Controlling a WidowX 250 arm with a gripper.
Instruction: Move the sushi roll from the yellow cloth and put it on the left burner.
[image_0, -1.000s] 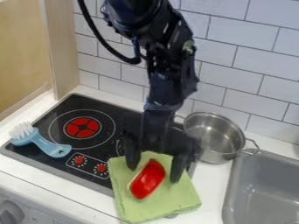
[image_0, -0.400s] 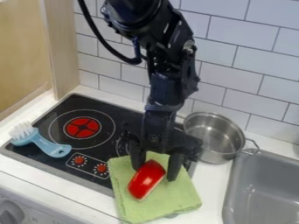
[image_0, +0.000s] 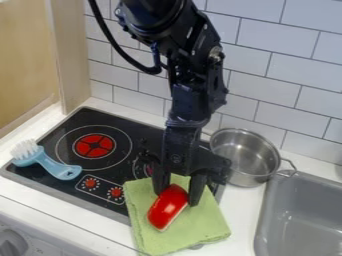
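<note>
The black gripper (image_0: 177, 196) hangs down over the green-yellow cloth (image_0: 199, 226), its two fingers pressed against the upper end of the sushi roll from left and right. The red sushi roll (image_0: 167, 207), with a pale edge below, lies slantwise on the cloth, its lower left end free of the fingers. The left burner (image_0: 94, 145) shows red inside a thin ring on the black stove top.
A blue brush (image_0: 57, 167) with white bristles lies at the stove's left, beside the left burner. Right of the gripper stands a metal pot (image_0: 246, 156), close to the grey sink (image_0: 300, 215). A tiled wall rises behind.
The gripper's fingers have drawn together from both sides onto the sushi roll. The roll has tilted and shifted slightly; the cloth, brush and pot stayed put.
</note>
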